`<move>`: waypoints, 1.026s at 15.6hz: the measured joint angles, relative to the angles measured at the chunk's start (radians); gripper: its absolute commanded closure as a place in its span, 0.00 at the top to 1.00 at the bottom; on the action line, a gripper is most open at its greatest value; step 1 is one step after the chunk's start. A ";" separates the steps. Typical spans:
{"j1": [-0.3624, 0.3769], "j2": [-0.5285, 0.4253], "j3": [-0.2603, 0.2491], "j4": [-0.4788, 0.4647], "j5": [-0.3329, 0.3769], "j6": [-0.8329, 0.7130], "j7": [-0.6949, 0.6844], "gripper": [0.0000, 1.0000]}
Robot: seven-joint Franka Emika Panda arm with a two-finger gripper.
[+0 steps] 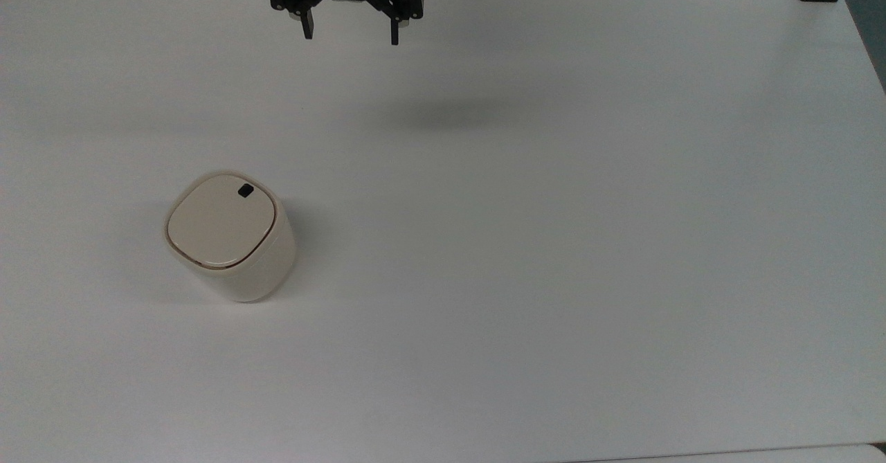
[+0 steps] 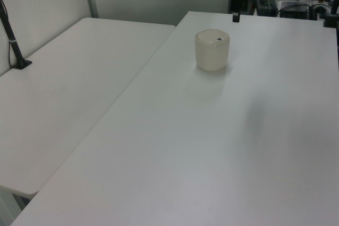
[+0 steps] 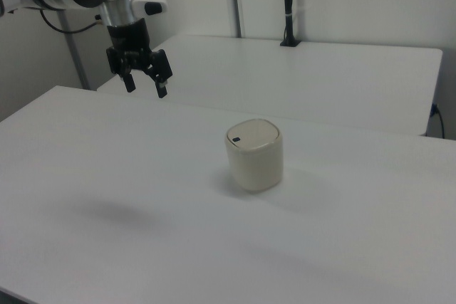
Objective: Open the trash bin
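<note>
Trash bin [image 1: 232, 238] sits closed on a white table [image 1: 554, 241], claw waiting far off.

Top view: the bin stands toward the table's left side, black button [image 1: 245, 190] on its lid; the gripper [image 1: 351, 30] hangs spread wide above the far edge. Left view: the bin [image 2: 212, 50] is near the far end. Right view: the gripper [image 3: 144, 83] hovers well apart from the bin [image 3: 254, 154]. A press landing off the small button could tip or shove this light bin.
</note>
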 measured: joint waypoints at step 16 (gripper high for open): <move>-0.022 -0.008 0.015 -0.001 0.001 0.000 -0.019 0.23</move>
